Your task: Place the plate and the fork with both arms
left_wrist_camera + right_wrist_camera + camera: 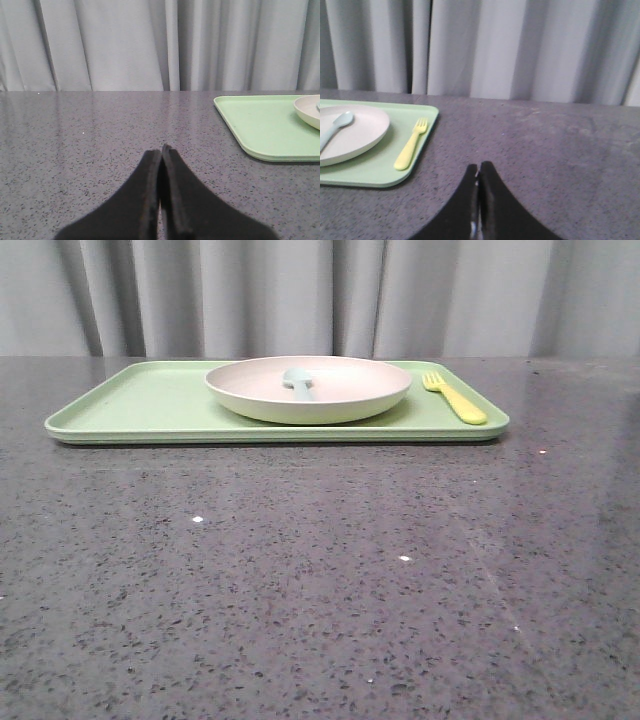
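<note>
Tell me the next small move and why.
Probably open the right gripper and reach toward the fork: both grippers sit shut and empty, away from the tray, and the fork lies on its right end beside the plate.

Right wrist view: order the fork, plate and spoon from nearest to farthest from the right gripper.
1. Fork: on the tray's near end, closest to the shut right gripper.
2. Plate: on the tray, just beyond the fork.
3. Spoon: lying in the plate, farthest.
</note>
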You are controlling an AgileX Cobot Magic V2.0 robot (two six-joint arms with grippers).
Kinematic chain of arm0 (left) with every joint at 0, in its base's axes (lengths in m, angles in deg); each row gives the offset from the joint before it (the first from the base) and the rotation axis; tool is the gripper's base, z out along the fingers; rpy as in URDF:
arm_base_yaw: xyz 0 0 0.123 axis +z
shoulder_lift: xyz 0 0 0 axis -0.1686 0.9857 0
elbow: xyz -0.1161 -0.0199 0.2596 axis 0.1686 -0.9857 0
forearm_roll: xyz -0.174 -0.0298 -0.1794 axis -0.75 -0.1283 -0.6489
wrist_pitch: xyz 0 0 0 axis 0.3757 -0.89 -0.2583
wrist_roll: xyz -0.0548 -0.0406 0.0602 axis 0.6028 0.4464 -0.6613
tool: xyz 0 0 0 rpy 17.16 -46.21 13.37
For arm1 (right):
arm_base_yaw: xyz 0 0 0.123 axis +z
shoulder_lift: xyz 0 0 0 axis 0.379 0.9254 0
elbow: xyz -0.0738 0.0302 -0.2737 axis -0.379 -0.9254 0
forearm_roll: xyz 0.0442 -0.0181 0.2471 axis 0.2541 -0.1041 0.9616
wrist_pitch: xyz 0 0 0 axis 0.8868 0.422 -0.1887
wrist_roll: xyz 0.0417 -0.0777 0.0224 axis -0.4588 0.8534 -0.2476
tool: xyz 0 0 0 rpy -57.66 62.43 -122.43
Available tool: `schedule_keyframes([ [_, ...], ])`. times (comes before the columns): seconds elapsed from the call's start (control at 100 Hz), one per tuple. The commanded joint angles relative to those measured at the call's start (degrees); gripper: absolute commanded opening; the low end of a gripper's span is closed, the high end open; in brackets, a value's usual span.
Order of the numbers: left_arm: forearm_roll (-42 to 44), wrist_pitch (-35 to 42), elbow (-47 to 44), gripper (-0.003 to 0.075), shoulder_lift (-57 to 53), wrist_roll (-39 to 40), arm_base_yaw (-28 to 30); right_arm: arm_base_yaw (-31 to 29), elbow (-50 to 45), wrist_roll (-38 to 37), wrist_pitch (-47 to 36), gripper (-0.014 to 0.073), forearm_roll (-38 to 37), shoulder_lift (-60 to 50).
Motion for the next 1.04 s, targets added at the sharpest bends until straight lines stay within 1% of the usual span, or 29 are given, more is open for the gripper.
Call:
schedule_keyframes([
  [0.0, -0.54, 4.57, -0.68, -0.0020, -1.79, -0.13, -0.01, -2.14, -2.17, 0.66, -9.40, -0.0066, -0.86, -3.22],
  [0.14, -0.54, 4.57, -0.68, -0.0020, -1.79, -0.13, -0.01, -2.27, -8.09, 0.66, -9.53, -0.0066, -0.86, -9.01],
  [0.27, -0.54, 4.57, -0.68, -0.0020, -1.79, -0.13, -0.01, -2.27, -13.02, 0.46, -6.97, -0.0066, -0.56, -14.15],
  [0.35, -0.54, 4.57, -0.68, -0.0020, -1.79, -0.13, -0.01, -2.27, -15.19, -0.55, -6.63, -0.0066, -0.10, -13.98],
  [0.41, -0.54, 4.57, -0.68, -0.0020, -1.79, -0.13, -0.01, -2.27, -15.18, -0.55, -4.10, -0.0066, -0.10, -14.05],
  [1.031, -0.54, 4.57, -0.68, -0.0020, -1.79, -0.13, -0.01, -2.27, -15.18, -0.55, -4.68, -0.0066, -0.10, -14.05],
])
